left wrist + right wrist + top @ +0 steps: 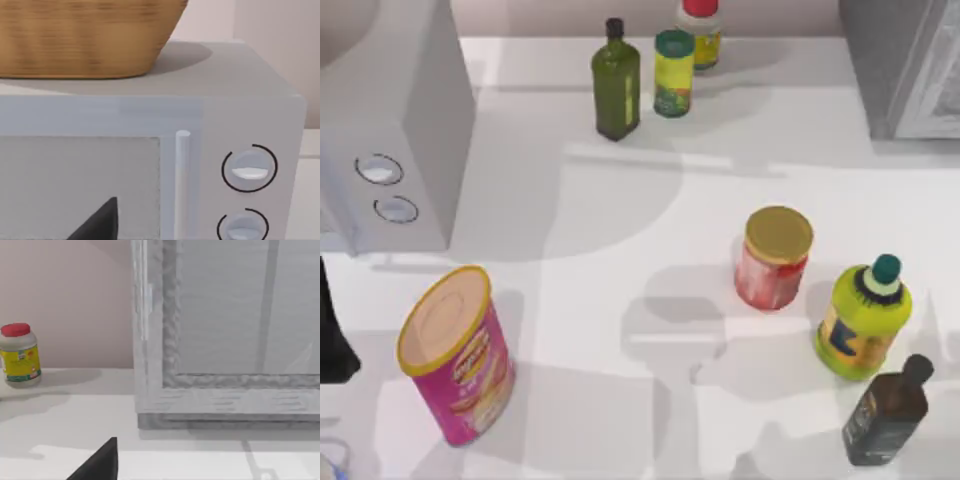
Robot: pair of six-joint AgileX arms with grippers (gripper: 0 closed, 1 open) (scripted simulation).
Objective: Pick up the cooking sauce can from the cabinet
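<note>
The cooking sauce can is out of view. The cabinet (pixel 905 70) is a large grey unit at the table's back right corner. In the right wrist view its pale panelled door (pixel 225 330) is closed and close ahead. A dark piece of my right gripper (pixel 100 462) shows low in that view, short of the cabinet. My left arm (pixel 335 335) is parked at the table's left edge. A dark piece of my left gripper (pixel 100 225) faces the grey box with two dials (pixel 250 170).
The dialled grey box (pixel 390 130) stands at the left with a wicker basket (pixel 85 35) on top. A pink canister (pixel 455 355), a gold-lidded jar (pixel 775 258), a yellow-green bottle (pixel 863 320) and a dark bottle (pixel 888 412) stand in front. A green bottle (pixel 616 82), a yellow can (pixel 673 73) and a red-capped jar (pixel 700 30) are at the back.
</note>
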